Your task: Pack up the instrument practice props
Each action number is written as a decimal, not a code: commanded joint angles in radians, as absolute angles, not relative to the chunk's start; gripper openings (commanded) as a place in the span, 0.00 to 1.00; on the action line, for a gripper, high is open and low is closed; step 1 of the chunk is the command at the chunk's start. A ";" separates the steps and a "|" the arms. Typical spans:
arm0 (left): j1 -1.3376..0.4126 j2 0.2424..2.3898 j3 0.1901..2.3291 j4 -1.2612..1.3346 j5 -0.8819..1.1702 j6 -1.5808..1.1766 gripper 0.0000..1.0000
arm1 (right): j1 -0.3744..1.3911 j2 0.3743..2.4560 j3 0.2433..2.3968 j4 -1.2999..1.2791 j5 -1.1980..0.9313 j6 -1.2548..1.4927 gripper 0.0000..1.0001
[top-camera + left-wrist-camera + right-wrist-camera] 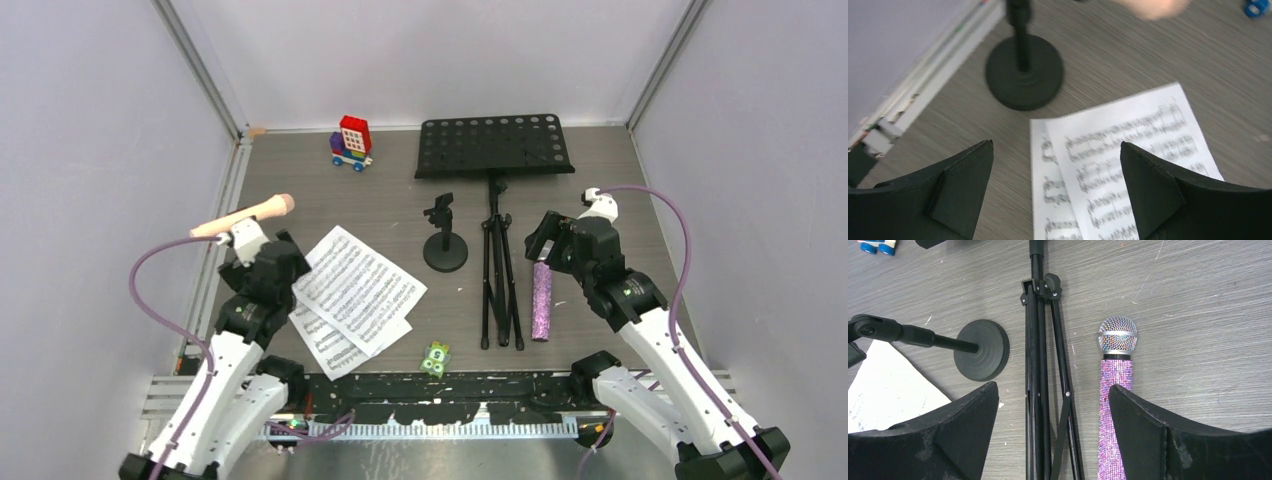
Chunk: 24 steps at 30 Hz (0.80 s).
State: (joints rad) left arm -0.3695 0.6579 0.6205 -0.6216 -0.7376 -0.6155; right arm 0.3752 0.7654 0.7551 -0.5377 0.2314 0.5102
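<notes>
**Operator:** Report the current step.

**Arm:** First pick, as I judge it; nothing is packed. My left gripper (1055, 146) is spread fully and empty, above the sheet-music pages (1108, 135) near the near-left corner of the table (300, 170). My right gripper (1053, 386) is wide and empty, over the tripod legs (1035, 365) and the purple-glitter microphone (1116, 380), toward the near-right corner.

**Operator:** Next move? Containers?

**Arm:** Centre on one item, descend, close. No container is in view; one must be located first.

Pale lilac-grey walls (400, 50), grey wood-grain tabletop (300, 170), aluminium corner posts (200, 65), soft even light
</notes>
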 commanded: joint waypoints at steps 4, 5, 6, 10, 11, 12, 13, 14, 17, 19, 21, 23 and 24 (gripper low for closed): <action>-0.033 0.610 0.562 -0.425 -0.564 -0.522 1.00 | 0.371 0.755 0.780 -0.505 0.220 0.494 0.85; -0.017 0.615 0.546 -0.393 -0.566 -0.512 1.00 | 0.371 0.758 0.783 -0.505 0.211 0.494 0.85; -0.009 0.622 0.527 -0.342 -0.586 -0.495 1.00 | 0.371 0.760 0.785 -0.505 0.206 0.492 0.85; -0.005 0.629 0.428 -0.093 -0.629 -0.413 0.94 | 0.370 0.766 0.788 -0.499 0.192 0.487 0.85; -0.005 0.625 0.398 -0.026 -0.639 -0.402 0.91 | 0.371 0.770 0.789 -0.498 0.190 0.485 0.85; -0.005 0.624 0.369 0.045 -0.658 -0.392 0.90 | 0.371 0.773 0.792 -0.499 0.186 0.482 0.85; -0.005 0.628 0.347 0.105 -0.672 -0.377 0.88 | 0.370 0.778 0.797 -0.500 0.181 0.481 0.85; -0.005 0.641 0.326 0.160 -0.685 -0.355 0.86 | 0.371 0.784 0.801 -0.503 0.175 0.480 0.85; -0.005 0.733 0.311 0.318 -0.726 -0.279 0.86 | 0.371 0.794 0.806 -0.499 0.153 0.479 0.85; -0.005 0.823 0.321 0.393 -0.766 -0.239 0.87 | 0.371 0.802 0.807 -0.490 0.144 0.476 0.85; -0.005 0.919 0.328 0.466 -0.807 -0.198 0.90 | 0.371 0.818 0.812 -0.485 0.147 0.463 0.85; -0.005 0.994 0.329 0.542 -0.849 -0.160 0.93 | 0.371 0.831 0.821 -0.487 0.155 0.451 0.85; -0.005 1.020 0.327 0.583 -0.863 -0.136 0.93 | 0.370 0.836 0.824 -0.488 0.158 0.447 0.85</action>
